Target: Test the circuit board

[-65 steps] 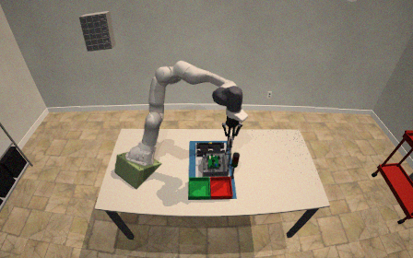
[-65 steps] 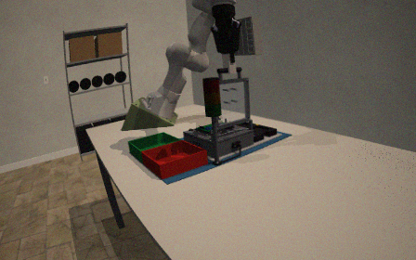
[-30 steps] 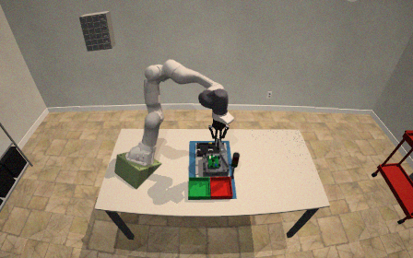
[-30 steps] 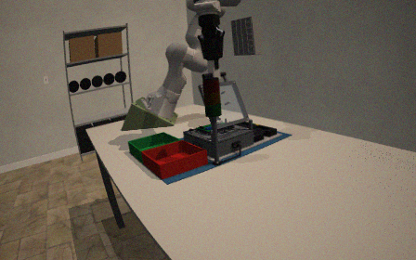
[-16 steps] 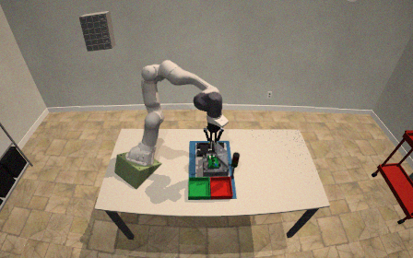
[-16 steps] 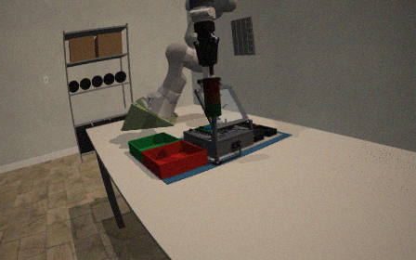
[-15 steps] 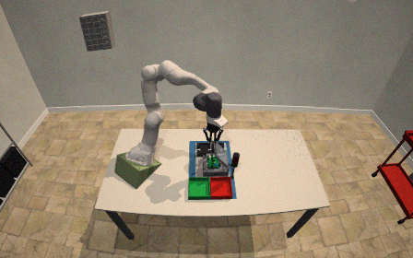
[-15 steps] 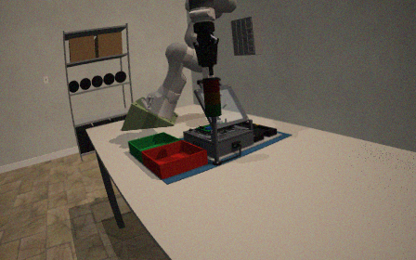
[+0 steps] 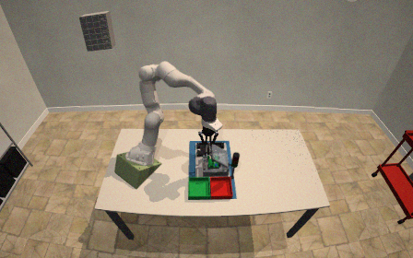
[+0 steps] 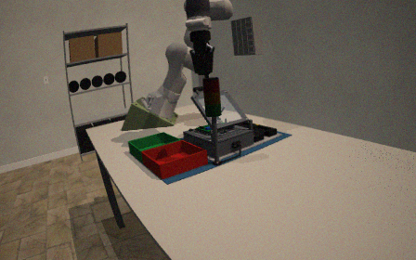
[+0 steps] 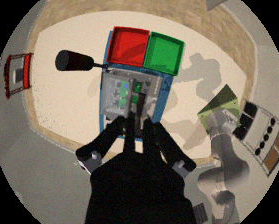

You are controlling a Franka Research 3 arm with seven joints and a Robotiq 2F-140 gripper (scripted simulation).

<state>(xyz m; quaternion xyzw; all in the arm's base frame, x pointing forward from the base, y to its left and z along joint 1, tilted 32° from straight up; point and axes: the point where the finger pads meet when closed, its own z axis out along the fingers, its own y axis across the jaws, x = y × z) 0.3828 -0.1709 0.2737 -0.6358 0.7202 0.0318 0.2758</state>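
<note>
Green circuit board: I see it just past the fingertips in the wrist view, over the tester's plate. I cannot tell whether it touches the plate.
Gripper: swinging the lid shut and pointing straight down over the tester.
Tester: a grey box on the blue mat, between the bins and the tray.
Lid: partway closed, tilted down over the plate.
Signal tower: it stands at the tester's near corner in my exterior view and hides the gripper's lower part. Its red and green bands look dull.
Green bin: upright on the mat, touching the red bin.
Red bin: upright on the mat, just beside the tester.
Tray: black, at the mat's far end beyond the tester. I cannot make out its pockets.
Arm base: on an olive wedge, apart from the mat on the white table.
</note>
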